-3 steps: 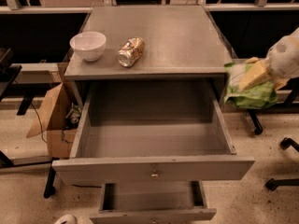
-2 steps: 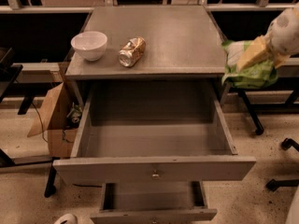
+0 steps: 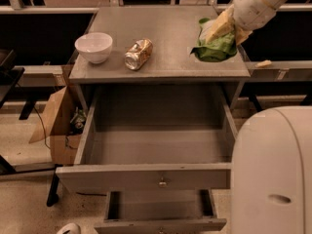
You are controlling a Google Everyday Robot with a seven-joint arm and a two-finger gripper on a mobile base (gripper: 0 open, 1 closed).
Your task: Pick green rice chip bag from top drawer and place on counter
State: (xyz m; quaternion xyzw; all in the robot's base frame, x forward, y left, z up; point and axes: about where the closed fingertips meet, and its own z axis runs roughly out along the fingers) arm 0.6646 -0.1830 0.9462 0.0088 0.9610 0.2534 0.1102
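Hand [image 3: 220, 30] above counter [image 3: 170, 33], seemingly gripping green rice chip bag [image 3: 214, 51].

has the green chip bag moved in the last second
Yes. The green rice chip bag went from off the counter, past its right edge, to over its right side, the gripper on it.

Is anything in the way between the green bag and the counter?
Nothing visible. The gripper is on the green bag at the right side of the counter; the bowl and can lie well left.
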